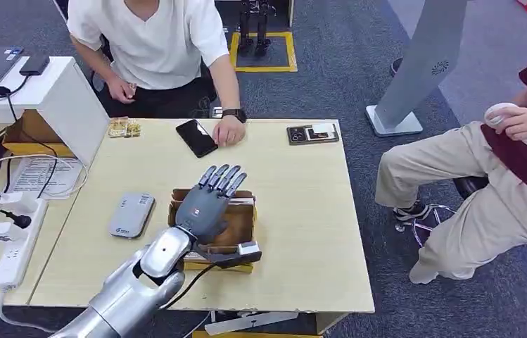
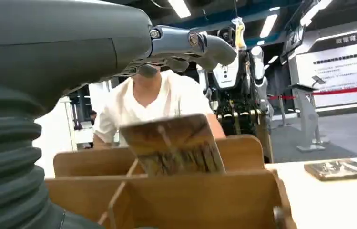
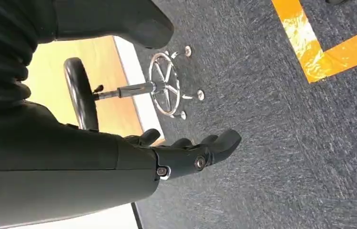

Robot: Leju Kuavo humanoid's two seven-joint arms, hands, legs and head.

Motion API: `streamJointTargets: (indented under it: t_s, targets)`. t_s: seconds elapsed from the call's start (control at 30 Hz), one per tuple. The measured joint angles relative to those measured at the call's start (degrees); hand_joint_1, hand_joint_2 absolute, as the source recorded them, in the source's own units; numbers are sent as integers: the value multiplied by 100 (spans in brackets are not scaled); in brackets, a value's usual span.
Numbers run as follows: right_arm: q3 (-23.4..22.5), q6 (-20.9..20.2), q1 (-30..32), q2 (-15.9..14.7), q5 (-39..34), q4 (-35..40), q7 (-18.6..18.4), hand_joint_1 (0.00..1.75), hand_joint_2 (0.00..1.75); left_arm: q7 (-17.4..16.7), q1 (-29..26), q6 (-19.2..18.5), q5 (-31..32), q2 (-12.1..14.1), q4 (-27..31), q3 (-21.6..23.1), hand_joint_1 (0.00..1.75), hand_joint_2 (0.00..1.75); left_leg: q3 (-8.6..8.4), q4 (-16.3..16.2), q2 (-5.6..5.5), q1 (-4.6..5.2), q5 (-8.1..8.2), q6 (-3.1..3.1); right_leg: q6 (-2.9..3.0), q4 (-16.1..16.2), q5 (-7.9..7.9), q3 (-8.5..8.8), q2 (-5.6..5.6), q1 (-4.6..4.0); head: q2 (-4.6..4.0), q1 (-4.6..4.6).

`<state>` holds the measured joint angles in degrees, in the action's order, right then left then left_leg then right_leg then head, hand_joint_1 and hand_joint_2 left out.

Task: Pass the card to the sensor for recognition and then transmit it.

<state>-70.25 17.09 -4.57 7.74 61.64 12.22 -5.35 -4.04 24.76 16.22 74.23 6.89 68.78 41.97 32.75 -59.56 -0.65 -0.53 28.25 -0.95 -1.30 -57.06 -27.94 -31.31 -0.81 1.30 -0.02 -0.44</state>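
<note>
While upright in wooden holder (image 2: 176, 200), card (image 2: 174, 148) beneath left fingers (image 2: 209, 47)

Silver left arm (image 1: 130, 289), grey hand (image 1: 204, 204), black cable (image 1: 197, 276).

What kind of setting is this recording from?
Probably a robotics lab or demo hall: humanoid robots stand on racks in the background, yellow floor tape marks a bay on grey carpet, and people sit around a work table.
</note>
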Motion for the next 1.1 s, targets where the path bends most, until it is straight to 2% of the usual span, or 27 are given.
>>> streamJointTargets:
  t_s: [0.63,0.67,0.73,0.77,1.1]
  targets:
    - [-20,7,-1,0,-42,0,15,0,175,57,119,-192,-155,122,157,0,0,175,0,0,0,0,0,0,0,0,0,-1,0,0,0,0]
    - [-24,7,0,0,-42,0,15,0,175,59,123,-206,-164,127,157,0,65,175,0,0,0,0,0,0,0,0,0,-1,0,0,0,0]
    - [-39,7,-1,0,-42,0,15,0,175,63,134,-258,-188,131,157,0,65,175,0,0,-1,0,0,0,0,0,0,-1,1,0,0,0]
    - [-44,7,-1,0,-42,0,18,0,175,81,141,-279,-214,133,157,0,175,175,0,0,0,0,0,0,0,0,0,0,0,0,0,0]
    - [-63,-2,-1,0,-39,0,33,0,175,197,165,-361,-380,181,157,0,175,175,0,0,0,0,0,0,0,0,0,-1,0,0,0,2]
